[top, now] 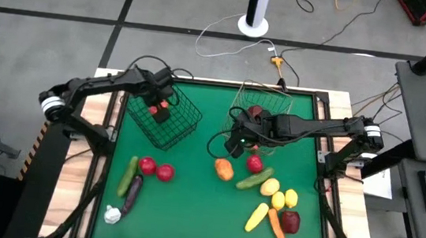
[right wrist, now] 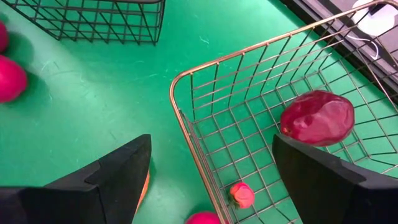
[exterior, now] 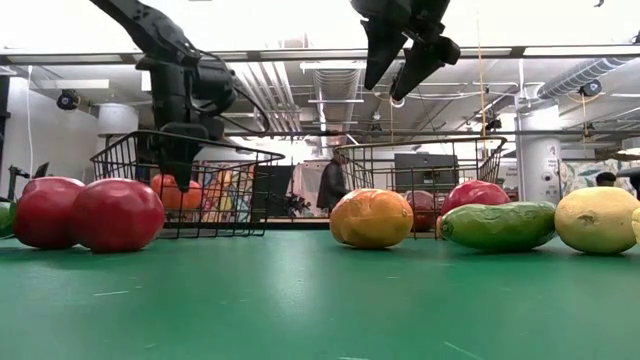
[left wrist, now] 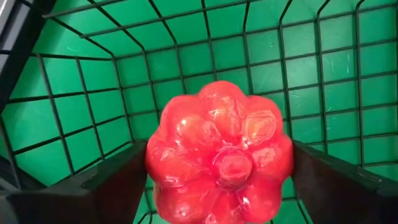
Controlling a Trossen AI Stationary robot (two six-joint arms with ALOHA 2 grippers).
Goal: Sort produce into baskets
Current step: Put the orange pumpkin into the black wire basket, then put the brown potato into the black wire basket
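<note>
Dark basket (top: 167, 119) sits at about 11 o'clock on the green counter (top: 186, 219), pale basket (top: 265, 109) at about 1 o'clock. Left end effector (top: 159, 107) is down inside the dark basket, fingers (left wrist: 112, 186) either side of a red lobed tomato-like piece (left wrist: 219, 152). Fingers look close on its sides, but real contact is not clear in the left wrist view. Orange-red shapes show through the dark mesh in the low view, too blocked by the arm to count.

Pale basket holds a dark red apple-like fruit (right wrist: 317, 117) and a small pink-orange piece (right wrist: 241, 194). Another red item at the frame edge is cut off. Right end effector (top: 236, 137) hangs above the counter at the pale basket's 7 o'clock corner, fingers (right wrist: 115, 177) spread apart, nothing between them.

Loose produce on the counter:
- two red tomatoes (top: 155, 168), green cucumber (top: 128, 175), purple eggplant (top: 132, 193) and white garlic (top: 112, 214) at 7 to 8 o'clock
- orange fruit (top: 224, 168), red fruit (top: 254, 164) and green cucumber-like piece (top: 254, 179) near centre
- yellow lemons (top: 280, 196), banana (top: 257, 216), carrot (top: 276, 225) and dark red apple (top: 290, 220) at 4 to 5 o'clock

The dark basket's contents under the left arm are mostly hidden in the high view.
</note>
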